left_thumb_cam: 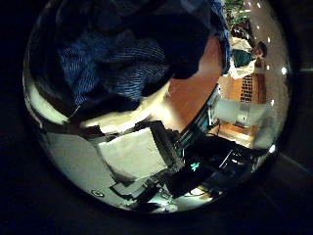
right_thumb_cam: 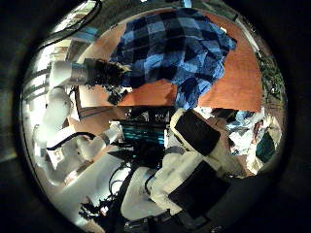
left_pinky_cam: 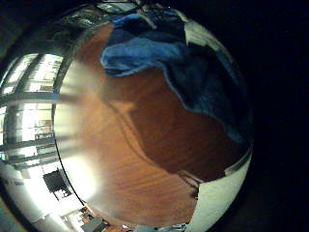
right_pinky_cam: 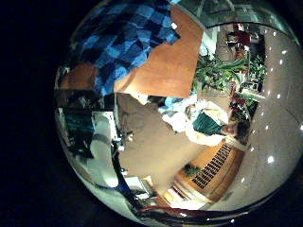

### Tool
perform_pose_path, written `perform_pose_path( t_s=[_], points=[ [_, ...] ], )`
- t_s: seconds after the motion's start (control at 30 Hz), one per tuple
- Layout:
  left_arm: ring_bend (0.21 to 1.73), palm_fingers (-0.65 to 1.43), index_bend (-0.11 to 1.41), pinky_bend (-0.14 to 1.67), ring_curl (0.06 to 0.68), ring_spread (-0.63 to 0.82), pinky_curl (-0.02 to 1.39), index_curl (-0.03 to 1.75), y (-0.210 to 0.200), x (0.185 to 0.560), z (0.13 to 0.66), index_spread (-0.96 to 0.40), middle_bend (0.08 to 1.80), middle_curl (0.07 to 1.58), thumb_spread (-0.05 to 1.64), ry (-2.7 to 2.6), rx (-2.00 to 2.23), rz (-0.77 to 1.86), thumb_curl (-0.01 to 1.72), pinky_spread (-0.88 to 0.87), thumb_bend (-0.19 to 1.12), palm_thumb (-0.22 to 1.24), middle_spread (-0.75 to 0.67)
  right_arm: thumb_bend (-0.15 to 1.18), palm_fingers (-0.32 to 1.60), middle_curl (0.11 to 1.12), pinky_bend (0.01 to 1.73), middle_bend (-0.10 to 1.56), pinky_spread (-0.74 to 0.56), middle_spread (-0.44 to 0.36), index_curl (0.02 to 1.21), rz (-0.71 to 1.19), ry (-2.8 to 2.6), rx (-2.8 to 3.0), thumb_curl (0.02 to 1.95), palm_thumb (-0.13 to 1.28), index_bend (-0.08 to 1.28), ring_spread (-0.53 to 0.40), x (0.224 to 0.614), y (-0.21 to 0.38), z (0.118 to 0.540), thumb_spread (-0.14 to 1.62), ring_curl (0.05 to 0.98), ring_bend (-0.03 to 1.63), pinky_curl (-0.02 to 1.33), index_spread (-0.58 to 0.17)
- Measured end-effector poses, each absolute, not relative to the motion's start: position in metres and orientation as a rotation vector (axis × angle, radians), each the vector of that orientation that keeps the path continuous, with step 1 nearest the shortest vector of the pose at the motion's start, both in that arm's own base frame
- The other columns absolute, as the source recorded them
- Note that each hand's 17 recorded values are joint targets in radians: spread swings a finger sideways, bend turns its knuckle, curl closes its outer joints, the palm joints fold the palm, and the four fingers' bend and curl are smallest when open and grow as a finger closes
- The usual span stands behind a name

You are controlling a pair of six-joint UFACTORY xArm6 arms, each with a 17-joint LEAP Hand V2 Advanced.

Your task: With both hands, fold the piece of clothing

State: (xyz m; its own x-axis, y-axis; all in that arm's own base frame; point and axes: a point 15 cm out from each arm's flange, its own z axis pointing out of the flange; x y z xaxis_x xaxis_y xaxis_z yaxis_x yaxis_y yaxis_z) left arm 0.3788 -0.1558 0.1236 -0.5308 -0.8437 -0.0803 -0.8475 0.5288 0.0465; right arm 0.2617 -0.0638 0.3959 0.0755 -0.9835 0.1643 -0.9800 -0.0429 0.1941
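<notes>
One bench of reddish wood carries everything, and no outside view is given, so colours stay unnamed. On it lies the shirt, a checked garment, still rumpled and bunched rather than flat; in the left palm views it fills much of the frame, so it lies close under that palm, heaped at the bench edge.

A robot hand on a white arm reaches to the shirt's edge in the right thumb side view; which hand it is I cannot tell, nor whether its fingers pinch the cloth or only touch it.

By my judgement the fold is barely begun. The next move calls for both hands to take opposite edges and draw the shirt flat before doubling it over.
</notes>
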Motion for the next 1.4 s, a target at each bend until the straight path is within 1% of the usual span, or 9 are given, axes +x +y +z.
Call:
perform_pose_path(
  t_s=[0.2, 0.33, 0.43, 0.53, 0.63, 0.77, 0.9, 1.07, 1.4],
  points=[
    [1.17, 1.22, 0.81, 0.91, 0.507, -0.45, 0.6, 0.71, -0.126, 0.392, 0.154, -0.55, 1.05, 0.72, 1.05, 2.664, -1.565, 0.146, 0.44, -0.58, -0.01, 0.68, -0.43, -0.01, 0.31, 0.33, 0.24, 0.19, 0.34, -0.013, 0.33, -0.031, -1.971, 2.095, 0.34, 0.61, 0.18, 0.108, 0.263, -0.064, 0.393, 1.29, 0.239, 0.32, 0.29, -0.356],
    [1.23, 1.19, 0.87, 0.96, 0.528, -0.45, 0.64, 0.76, -0.103, 0.397, 0.165, -0.56, 1.1, 0.75, 1.07, 2.645, -1.595, 0.164, 0.46, -0.6, -0.02, 0.69, -0.44, -0.02, 0.32, 0.34, 0.24, 0.2, 0.34, -0.016, 0.32, -0.052, -1.962, 2.094, 0.34, 0.6, 0.17, 0.096, 0.264, -0.063, 0.388, 1.29, 0.239, 0.33, 0.29, -0.356],
    [1.26, 1.18, 0.91, 0.99, 0.537, -0.45, 0.67, 0.78, -0.09, 0.397, 0.172, -0.57, 1.13, 0.76, 1.08, 2.649, -1.611, 0.183, 0.46, -0.61, -0.02, 0.69, -0.44, -0.01, 0.34, 0.33, 0.27, 0.19, 0.33, -0.022, 0.31, -0.115, -1.933, 2.076, 0.34, 0.6, 0.16, 0.065, 0.257, -0.061, 0.368, 1.28, 0.246, 0.37, 0.3, -0.36],
    [1.28, 1.17, 0.92, 1.01, 0.541, -0.44, 0.68, 0.8, -0.085, 0.396, 0.177, -0.57, 1.15, 0.77, 1.08, 2.651, -1.618, 0.199, 0.47, -0.62, -0.02, 0.69, -0.44, -0.02, 0.38, 0.34, 0.29, 0.21, 0.29, -0.041, 0.29, -0.19, -1.888, 2.053, 0.34, 0.59, 0.13, 0.014, 0.245, -0.059, 0.342, 1.26, 0.261, 0.44, 0.3, -0.36],
    [1.29, 1.15, 0.93, 1.02, 0.543, -0.44, 0.7, 0.82, -0.084, 0.396, 0.178, -0.57, 1.16, 0.78, 1.09, 2.652, -1.622, 0.202, 0.47, -0.62, -0.02, 0.68, -0.44, -0.02, 0.42, 0.35, 0.3, 0.23, 0.25, -0.066, 0.27, -0.217, -1.852, 2.055, 0.35, 0.58, 0.13, -0.044, 0.243, -0.056, 0.327, 1.23, 0.278, 0.52, 0.3, -0.357],
    [1.3, 1.14, 0.94, 1.02, 0.542, -0.44, 0.72, 0.83, -0.085, 0.395, 0.18, -0.57, 1.16, 0.78, 1.09, 2.659, -1.62, 0.214, 0.48, -0.62, -0.02, 0.68, -0.44, -0.03, 0.43, 0.37, 0.31, 0.27, 0.21, -0.092, 0.26, -0.275, -1.766, 2.061, 0.34, 0.55, 0.14, -0.099, 0.239, -0.046, 0.291, 1.19, 0.299, 0.59, 0.3, -0.358],
    [1.31, 1.14, 0.93, 1.02, 0.541, -0.43, 0.73, 0.84, -0.087, 0.397, 0.183, -0.57, 1.17, 0.78, 1.09, 2.661, -1.622, 0.218, 0.48, -0.63, -0.02, 0.67, -0.43, -0.03, 0.39, 0.38, 0.33, 0.29, 0.19, -0.103, 0.27, -0.276, -1.687, 2.099, 0.34, 0.53, 0.16, -0.113, 0.244, -0.033, 0.257, 1.16, 0.297, 0.58, 0.3, -0.357],
    [1.31, 1.13, 0.93, 1.01, 0.537, -0.43, 0.74, 0.85, -0.084, 0.393, 0.181, -0.57, 1.17, 0.78, 1.1, 2.666, -1.632, 0.239, 0.49, -0.63, -0.02, 0.65, -0.43, -0.03, 0.4, 0.39, 0.33, 0.31, 0.17, -0.115, 0.25, -0.286, -1.647, 2.116, 0.34, 0.51, 0.13, -0.171, 0.248, -0.028, 0.221, 1.12, 0.327, 0.71, 0.29, -0.345],
    [1.32, 1.14, 0.92, 1.01, 0.529, -0.43, 0.76, 0.87, -0.08, 0.394, 0.18, -0.57, 1.17, 0.78, 1.1, 2.661, -1.651, 0.243, 0.49, -0.64, -0.02, 0.63, -0.43, -0.02, 0.31, 0.41, 0.4, 0.36, 0.16, -0.113, 0.25, -0.265, -1.569, 2.154, 0.34, 0.51, 0.14, -0.172, 0.244, -0.016, 0.175, 1.06, 0.342, 0.74, 0.3, -0.323]
  ],
)
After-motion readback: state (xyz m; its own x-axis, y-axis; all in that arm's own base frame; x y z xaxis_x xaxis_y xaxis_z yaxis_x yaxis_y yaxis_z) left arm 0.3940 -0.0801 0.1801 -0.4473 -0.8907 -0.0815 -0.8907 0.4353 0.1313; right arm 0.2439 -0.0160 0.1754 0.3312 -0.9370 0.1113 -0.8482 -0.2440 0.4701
